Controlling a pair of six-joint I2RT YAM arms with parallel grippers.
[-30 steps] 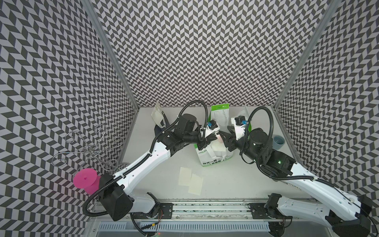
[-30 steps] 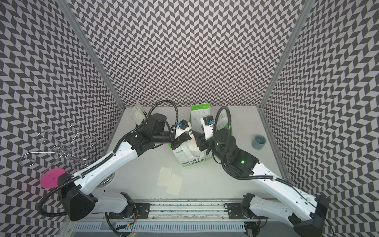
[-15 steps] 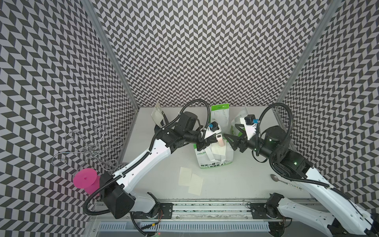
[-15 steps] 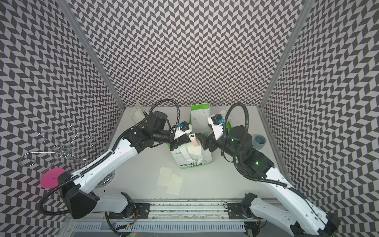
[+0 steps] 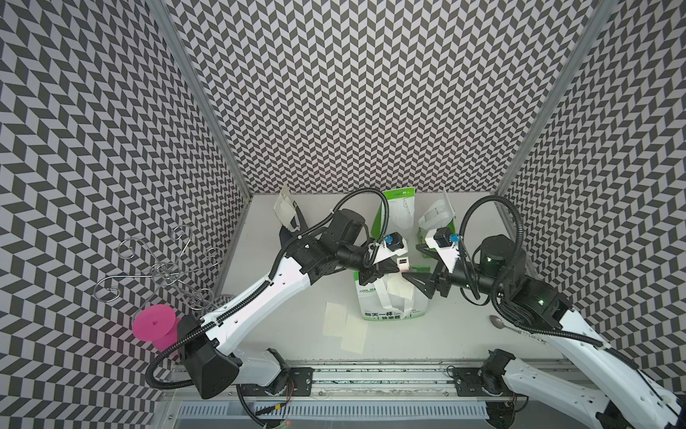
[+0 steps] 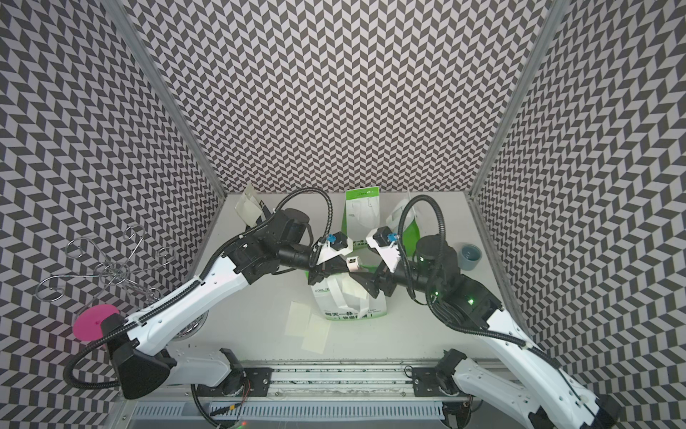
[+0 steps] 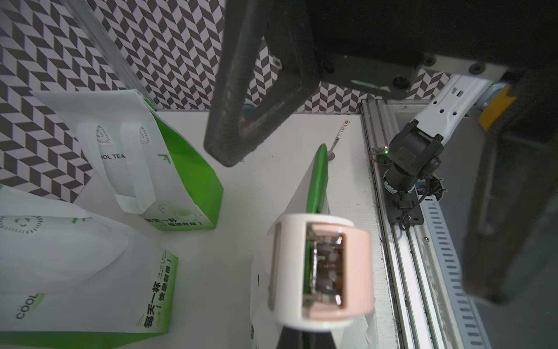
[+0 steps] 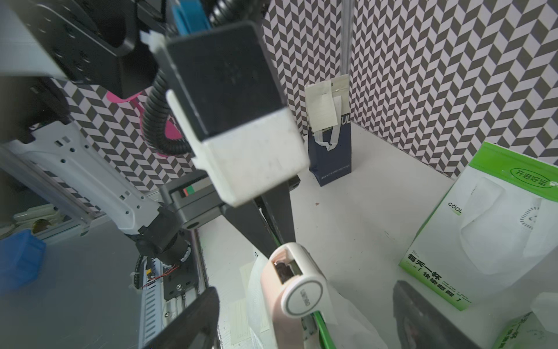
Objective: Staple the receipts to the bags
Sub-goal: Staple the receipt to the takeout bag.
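Navy bag [image 8: 330, 157] is way back at 11 o'clock on the table [image 5: 304, 334], with a slip on it. Loose receipts [image 5: 333, 318] lie at 7 o'clock from the middle green bag [image 5: 393, 312]. The left gripper [image 5: 389, 268] is clamped on that bag's top edge, beside the stapler [image 5: 403, 264], which sits over it. The right gripper [image 5: 421, 285] hangs at the bag's 2 o'clock, jaws wide apart, holding nothing.

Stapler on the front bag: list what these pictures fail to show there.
Staple driven or not: the stapler covers that spot in both wrist views and both top views.
Upper edge of the receipt on the front bag: under the stapler in both top views.
Front bag's smallest print: too small in both top views.
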